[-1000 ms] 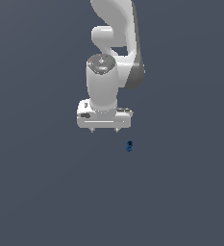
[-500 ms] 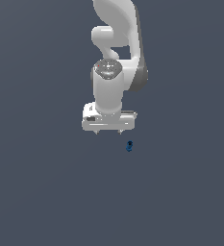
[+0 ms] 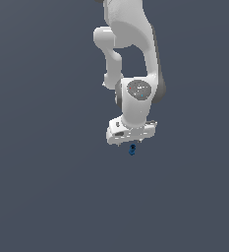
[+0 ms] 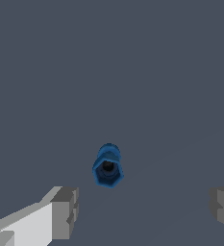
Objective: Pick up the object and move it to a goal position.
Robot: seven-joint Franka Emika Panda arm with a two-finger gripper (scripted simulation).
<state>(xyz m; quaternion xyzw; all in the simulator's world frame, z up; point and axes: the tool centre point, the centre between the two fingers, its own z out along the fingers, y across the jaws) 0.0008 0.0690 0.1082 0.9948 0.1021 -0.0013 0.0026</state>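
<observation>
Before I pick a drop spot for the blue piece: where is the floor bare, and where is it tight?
Bare grey surface lies all around the small blue object, on both of the exterior view's sides and below it. Only the spot under the open gripper is crowded: the object sits there, ahead of the fingertips.

In the exterior view the arm (image 3: 130, 54) runs out past the picture's top edge, so its base is unseen. The end effector (image 3: 130, 143) hangs just over the blue object (image 3: 132, 149), leaving its top in view; the two fingertips show small and set apart there. In the wrist view both fingers (image 4: 63, 211) are cut by the picture's edges, the farther one nearly entirely.
</observation>
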